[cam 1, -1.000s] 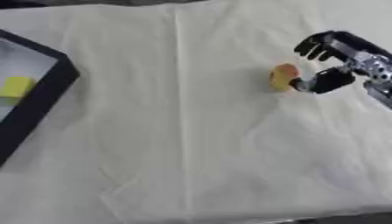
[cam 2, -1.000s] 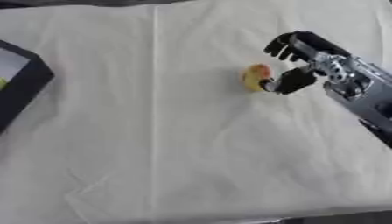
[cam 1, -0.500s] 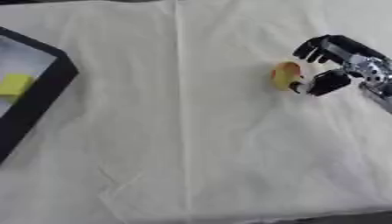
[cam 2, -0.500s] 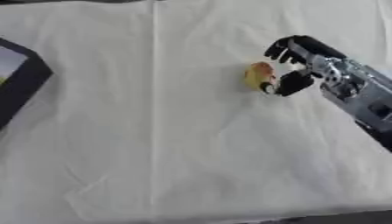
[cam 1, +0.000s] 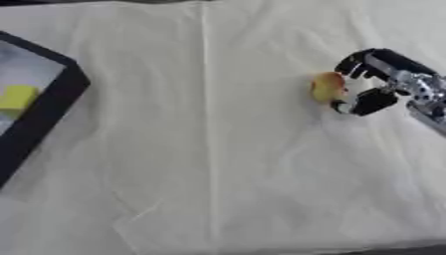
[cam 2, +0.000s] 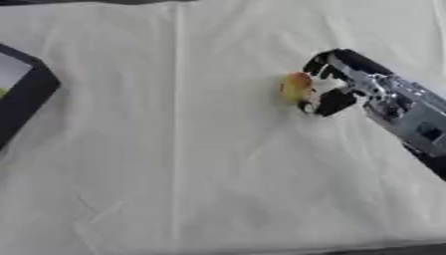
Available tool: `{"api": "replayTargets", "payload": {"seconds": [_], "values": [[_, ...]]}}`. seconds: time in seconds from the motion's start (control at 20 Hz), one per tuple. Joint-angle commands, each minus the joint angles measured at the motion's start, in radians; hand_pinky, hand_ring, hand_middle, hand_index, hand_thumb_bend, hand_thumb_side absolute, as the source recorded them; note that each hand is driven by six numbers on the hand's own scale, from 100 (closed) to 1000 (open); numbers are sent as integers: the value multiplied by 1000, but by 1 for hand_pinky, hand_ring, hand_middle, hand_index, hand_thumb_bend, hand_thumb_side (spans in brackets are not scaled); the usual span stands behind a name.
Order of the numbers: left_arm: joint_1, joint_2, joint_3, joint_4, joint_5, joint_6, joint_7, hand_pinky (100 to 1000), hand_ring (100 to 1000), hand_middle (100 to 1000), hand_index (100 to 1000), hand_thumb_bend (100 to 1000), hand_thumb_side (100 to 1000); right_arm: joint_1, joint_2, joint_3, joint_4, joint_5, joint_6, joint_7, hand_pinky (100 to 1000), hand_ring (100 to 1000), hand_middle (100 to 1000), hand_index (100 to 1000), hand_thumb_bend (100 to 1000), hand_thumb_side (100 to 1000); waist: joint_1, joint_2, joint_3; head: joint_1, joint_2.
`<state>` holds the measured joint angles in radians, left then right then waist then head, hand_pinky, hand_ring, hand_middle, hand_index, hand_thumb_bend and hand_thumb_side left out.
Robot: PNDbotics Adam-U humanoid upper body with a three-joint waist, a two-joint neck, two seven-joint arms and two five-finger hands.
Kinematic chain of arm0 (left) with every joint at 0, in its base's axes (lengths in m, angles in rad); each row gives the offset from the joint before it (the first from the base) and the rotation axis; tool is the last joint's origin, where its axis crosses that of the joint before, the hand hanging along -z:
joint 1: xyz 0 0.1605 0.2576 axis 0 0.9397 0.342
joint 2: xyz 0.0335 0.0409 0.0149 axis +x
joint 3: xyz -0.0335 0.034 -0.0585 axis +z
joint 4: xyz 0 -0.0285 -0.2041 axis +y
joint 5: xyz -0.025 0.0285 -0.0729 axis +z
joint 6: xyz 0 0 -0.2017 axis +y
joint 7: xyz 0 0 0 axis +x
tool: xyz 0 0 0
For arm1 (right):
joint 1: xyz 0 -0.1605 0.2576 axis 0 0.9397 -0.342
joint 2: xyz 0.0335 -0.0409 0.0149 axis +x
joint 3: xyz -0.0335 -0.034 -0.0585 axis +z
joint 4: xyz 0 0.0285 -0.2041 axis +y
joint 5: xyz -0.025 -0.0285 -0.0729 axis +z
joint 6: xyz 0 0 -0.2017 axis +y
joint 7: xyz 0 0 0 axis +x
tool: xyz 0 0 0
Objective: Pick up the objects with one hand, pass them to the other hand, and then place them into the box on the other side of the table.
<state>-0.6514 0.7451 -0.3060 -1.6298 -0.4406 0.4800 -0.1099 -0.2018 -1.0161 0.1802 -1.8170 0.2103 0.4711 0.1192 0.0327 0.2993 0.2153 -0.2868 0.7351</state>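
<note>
Right hand (cam 1: 376, 84) curled in from the right, fingers and thumb cupping a yellow-orange fruit (cam 1: 327, 87) on the cream-clothed worktop (cam 1: 209, 164). Black box (cam 1: 44, 112) sat far left, a yellow block (cam 1: 17, 97) inside.

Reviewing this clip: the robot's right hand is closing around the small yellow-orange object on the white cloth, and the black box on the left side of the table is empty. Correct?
Not quite. The black box is not empty: the left eye view shows a yellow block inside it. The rest holds: the right hand has its fingers curled around the small yellow-orange object on the white cloth.
</note>
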Motion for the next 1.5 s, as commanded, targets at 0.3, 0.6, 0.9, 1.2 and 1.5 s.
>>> {"api": "replayTargets", "payload": {"seconds": [0.3,0.6,0.9,1.2,1.5], "values": [[-20,17,5,-16,-6,-2,-1,784,672,603,734,273,431,-12,-19,-5,8,3,-7,4,800,745,694,768,439,100,1,3,9,-7,-22],[-21,14,3,-17,-6,-3,-2,784,672,603,733,273,434,-13,-17,-3,11,4,-9,-11,789,714,623,723,425,100,1,9,14,-9,-27],[-17,16,1,-13,-10,-3,-3,784,673,604,732,276,435,-11,-17,-7,3,-18,-13,-53,750,640,499,605,388,100,1,9,11,-6,-19],[-16,17,-1,-11,-12,-5,-5,783,674,605,732,278,434,-3,-24,-16,-17,-47,-13,-117,709,588,379,524,342,100,1,6,8,-4,-18],[-9,21,-4,-5,-17,-6,-7,782,682,605,732,279,434,13,-38,-24,-50,-67,-15,-139,706,582,368,527,320,100,-1,-1,0,2,-12]]}}
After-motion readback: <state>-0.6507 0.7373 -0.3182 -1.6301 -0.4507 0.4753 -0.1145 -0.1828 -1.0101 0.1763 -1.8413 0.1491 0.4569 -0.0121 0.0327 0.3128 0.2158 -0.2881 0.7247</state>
